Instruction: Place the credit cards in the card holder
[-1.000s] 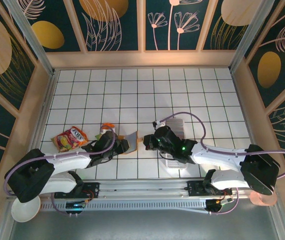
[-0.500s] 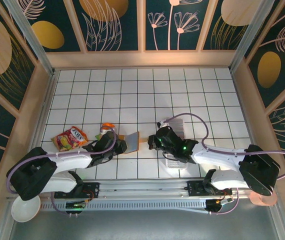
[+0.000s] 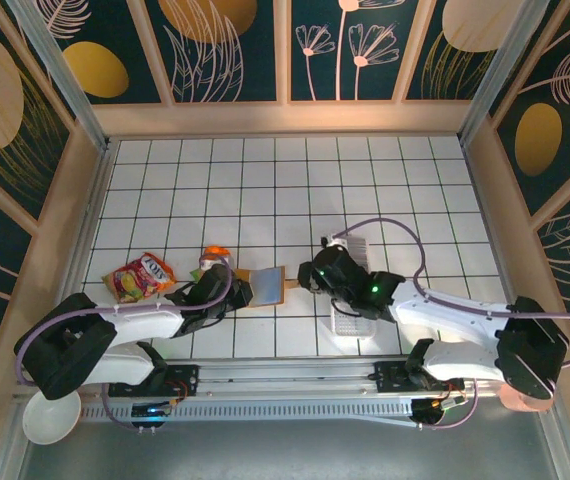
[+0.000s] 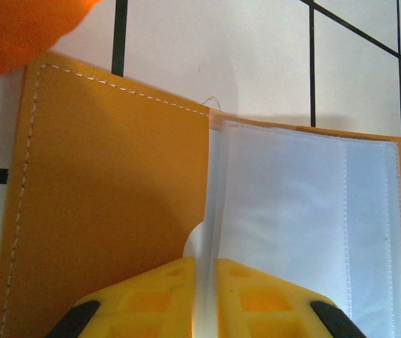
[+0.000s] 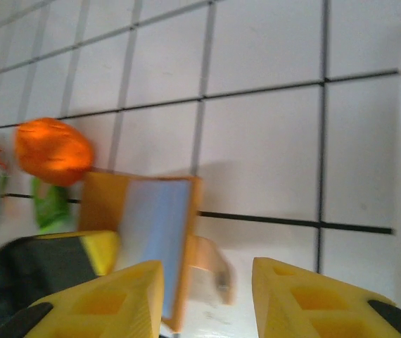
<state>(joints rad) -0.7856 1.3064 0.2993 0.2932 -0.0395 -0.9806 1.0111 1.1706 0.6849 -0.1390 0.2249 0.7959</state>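
Observation:
The card holder (image 3: 268, 285) lies opened on the tiles between the two grippers, tan outside and pale blue-grey inside. In the left wrist view its tan flap (image 4: 109, 211) spreads left and its pale sleeves (image 4: 299, 211) right. My left gripper (image 4: 207, 266) is shut on a thin pale sleeve at the fold and sits at the holder's middle. My right gripper (image 5: 207, 274) is open just right of the holder (image 5: 151, 229), and the clasp tab (image 5: 214, 271) lies loose between its fingers. Grey-white stripes (image 3: 347, 322) in a tray under the right arm look like the credit cards.
A red-yellow snack packet (image 3: 141, 277) lies behind the left arm. An orange-capped object (image 3: 214, 256) stands just behind the left gripper. The long clear tray (image 3: 353, 248) runs under the right arm. A white bowl (image 3: 45, 420) sits at the near left corner.
The right gripper has opened and let go of the holder's right side. The holder has swung from tilted up to lying open. The left gripper has closed on the inner sleeve.

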